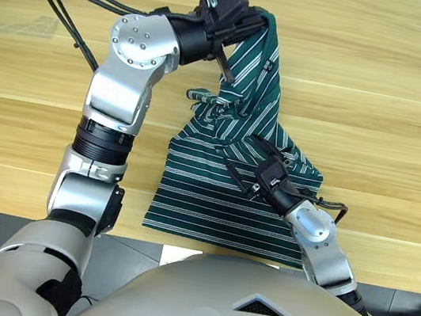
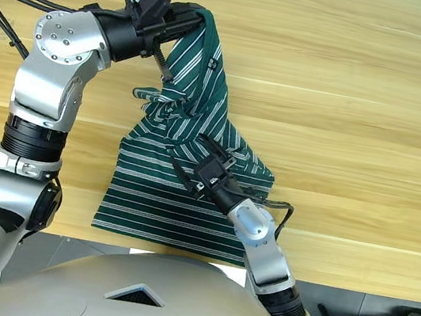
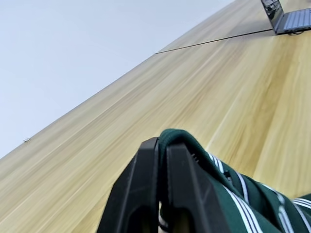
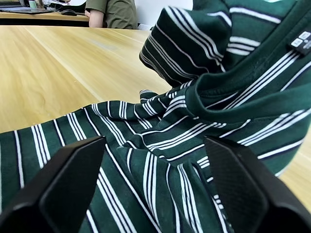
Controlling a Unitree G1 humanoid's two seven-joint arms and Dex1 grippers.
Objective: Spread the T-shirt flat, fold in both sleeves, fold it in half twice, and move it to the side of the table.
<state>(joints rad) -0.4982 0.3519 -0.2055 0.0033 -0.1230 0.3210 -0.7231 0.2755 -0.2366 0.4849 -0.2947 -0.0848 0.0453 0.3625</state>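
A dark green T-shirt (image 1: 214,183) with white stripes lies partly on the wooden table (image 1: 380,97), its lower half flat near the front edge. My left gripper (image 1: 252,22) is shut on the shirt's upper part and holds it lifted above the table, so the cloth hangs down in folds. In the left wrist view the black fingers (image 3: 146,189) pinch the green fabric (image 3: 233,194). My right gripper (image 1: 247,152) stands open low over the shirt's middle, its fingers (image 4: 73,179) spread apart above the striped cloth (image 4: 160,145).
The table stretches wide and bare to the left, right and far side of the shirt. A laptop (image 3: 289,17) sits at a far corner in the left wrist view. Black cables (image 1: 78,5) trail from the left arm.
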